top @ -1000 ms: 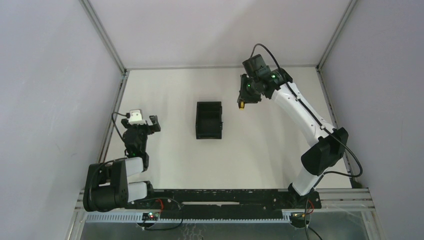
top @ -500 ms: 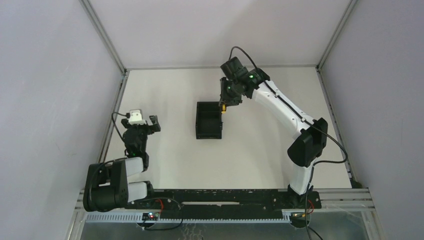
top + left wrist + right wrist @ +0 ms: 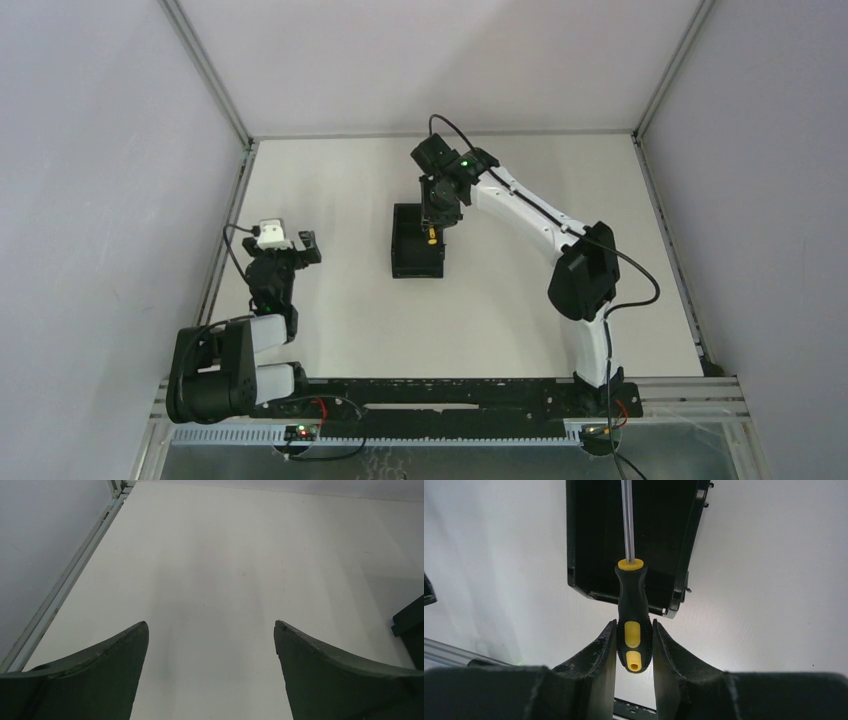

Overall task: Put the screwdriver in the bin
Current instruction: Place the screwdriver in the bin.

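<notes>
over the far end of the bin [image 3: 400, 245], the right arm [image 3: 520, 200] carries the screwdriver [image 3: 633, 611], with the right jaws pinching the butt of its yellow-and-black handle from both sides. in the right wrist view the tool's long axis runs straight out from the jaws. the thin shaft points away over the bin's dark floor, roughly along the bin's length. the black middle of the handle crosses the end wall, and the pinched part sits just outside the rim, above the white worktop [image 3: 330, 200]. so the shaft is over the opening but the grip is only partly so (how high above the rim, the views do not tell). my judgement is that the coming move turns on this: the jaws need to travel a little further along the tool's own axis before letting go, or the handle may catch the wall. the left arm [image 3: 270, 270] is well apart at the worktop's left edge, and the left jaws are spread and hold nothing.
</notes>
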Controlling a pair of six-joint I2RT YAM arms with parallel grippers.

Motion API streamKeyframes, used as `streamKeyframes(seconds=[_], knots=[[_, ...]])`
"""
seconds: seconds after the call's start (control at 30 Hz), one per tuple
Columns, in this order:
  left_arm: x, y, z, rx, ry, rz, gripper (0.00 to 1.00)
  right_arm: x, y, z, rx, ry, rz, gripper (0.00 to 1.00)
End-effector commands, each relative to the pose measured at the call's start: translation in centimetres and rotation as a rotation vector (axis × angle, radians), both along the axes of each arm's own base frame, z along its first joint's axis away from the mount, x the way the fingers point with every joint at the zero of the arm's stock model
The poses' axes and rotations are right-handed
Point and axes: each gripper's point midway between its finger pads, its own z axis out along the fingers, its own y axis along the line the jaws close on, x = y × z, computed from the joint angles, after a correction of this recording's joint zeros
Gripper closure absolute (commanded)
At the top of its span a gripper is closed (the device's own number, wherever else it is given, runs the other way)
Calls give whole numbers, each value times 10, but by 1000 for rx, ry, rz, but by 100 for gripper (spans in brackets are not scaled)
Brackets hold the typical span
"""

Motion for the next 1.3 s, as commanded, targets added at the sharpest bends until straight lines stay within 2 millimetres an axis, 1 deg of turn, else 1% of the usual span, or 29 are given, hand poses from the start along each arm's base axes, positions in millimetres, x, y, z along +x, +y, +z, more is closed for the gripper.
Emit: streamKeyframes(seconds=[0.0,0.1,0.27,0.43,0.6,0.77,1.03,1.27], knots=[[5,0,21,30,-72,-4,0,7,10,5,12,-29,6,100],[5,0,21,30,-73,-5,0,7,16,-1,5,-21,19,100],[5,0,20,29,-71,-5,0,3,25,-17,-20,0,46,100],[5,0,21,30,-73,-5,0,3,24,-31,-53,16,58,100],[5,0,20,30,-71,-4,0,0,28,-42,-77,22,100,100],[5,0,20,30,-72,-3,0,-5,27,-56,-112,27,150,100],[5,0,20,30,-71,-4,0,-8,28,-67,-133,18,215,100],[5,0,21,30,-72,-6,0,-9,30,-77,-139,38,215,100]])
